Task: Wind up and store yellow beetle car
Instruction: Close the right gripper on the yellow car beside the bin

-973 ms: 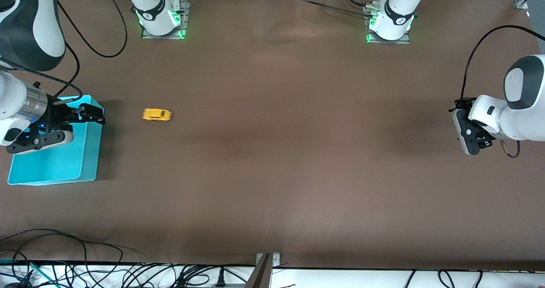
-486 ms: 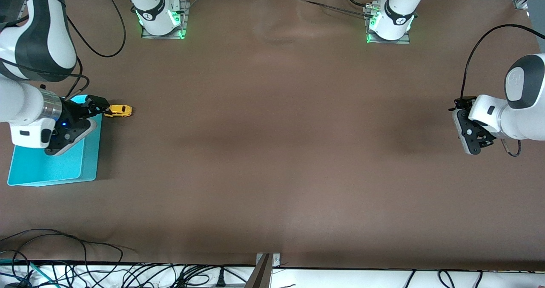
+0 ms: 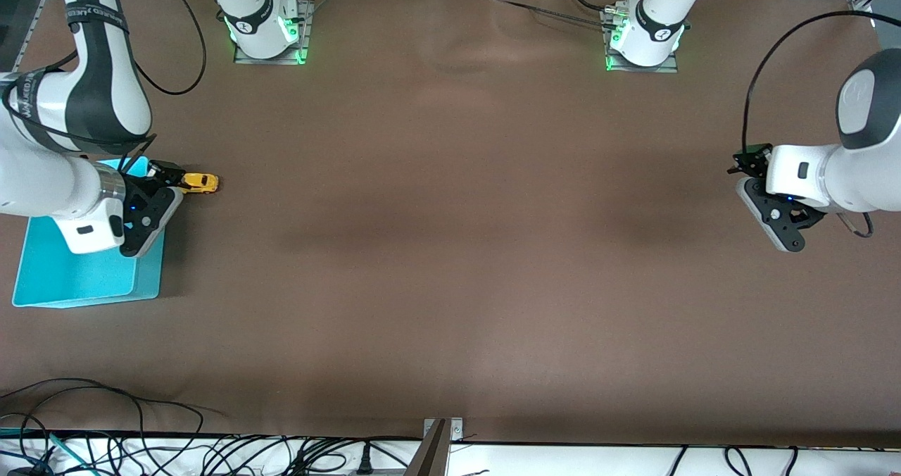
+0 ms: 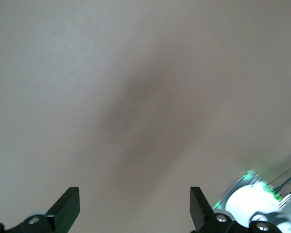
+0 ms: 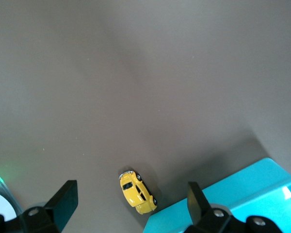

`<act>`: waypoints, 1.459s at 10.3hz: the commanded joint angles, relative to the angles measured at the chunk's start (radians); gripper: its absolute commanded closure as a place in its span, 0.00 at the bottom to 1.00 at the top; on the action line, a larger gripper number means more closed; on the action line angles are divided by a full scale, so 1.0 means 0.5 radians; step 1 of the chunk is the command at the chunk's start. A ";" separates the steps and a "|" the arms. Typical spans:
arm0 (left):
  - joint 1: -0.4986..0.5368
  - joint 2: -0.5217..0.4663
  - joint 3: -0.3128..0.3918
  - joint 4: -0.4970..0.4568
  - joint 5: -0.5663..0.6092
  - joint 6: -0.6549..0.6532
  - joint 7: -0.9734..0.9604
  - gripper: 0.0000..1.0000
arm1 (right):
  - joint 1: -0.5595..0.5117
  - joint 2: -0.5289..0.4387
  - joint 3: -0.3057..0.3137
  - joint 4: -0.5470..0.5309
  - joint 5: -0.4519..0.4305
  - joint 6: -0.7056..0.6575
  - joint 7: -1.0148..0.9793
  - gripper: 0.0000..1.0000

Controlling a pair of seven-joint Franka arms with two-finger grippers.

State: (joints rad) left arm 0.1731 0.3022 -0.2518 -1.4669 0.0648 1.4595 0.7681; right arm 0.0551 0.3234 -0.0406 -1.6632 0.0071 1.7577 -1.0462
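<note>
The yellow beetle car point(image 3: 199, 182) is resting on the brown table point(image 3: 450, 251), touching or just beside the wall of the turquoise bin point(image 3: 84, 279) at the right arm's end. To execute the pick well, the right gripper point(image 3: 160, 187), which is hovering over the bin's edge beside the car, should be centred over the car's body with its fingers straddling the sides, then lowered straight down so that neither finger strikes the bin wall; judged from the right wrist view, the car point(image 5: 137, 191) is sitting between the finger lines but close to the bin point(image 5: 242, 194). The right gripper is standing with its fingers spread wide, holding and touching nothing. The left gripper point(image 3: 764, 201) is waiting over bare table at the left arm's end, fingers likewise spread and empty.
</note>
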 commanded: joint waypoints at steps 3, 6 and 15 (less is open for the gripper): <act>-0.134 -0.184 -0.076 0.068 -0.096 -0.118 -0.857 0.00 | 0.000 -0.247 0.001 -0.572 -0.051 0.386 -0.175 0.00; -0.358 -0.318 0.281 -0.133 -0.102 0.221 -0.855 0.00 | -0.003 -0.367 -0.005 -0.861 -0.097 0.555 -0.221 0.00; -0.447 -0.687 0.326 -0.423 -0.179 0.391 -1.440 0.00 | -0.006 -0.417 -0.210 -1.260 -0.180 0.966 -0.778 0.00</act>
State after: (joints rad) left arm -0.0302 -0.0030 -0.1032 -1.6366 -0.0077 1.6566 0.0822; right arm 0.0527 0.1541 -0.1236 -2.2319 -0.0618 2.1844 -1.3800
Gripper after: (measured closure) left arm 0.000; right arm 0.000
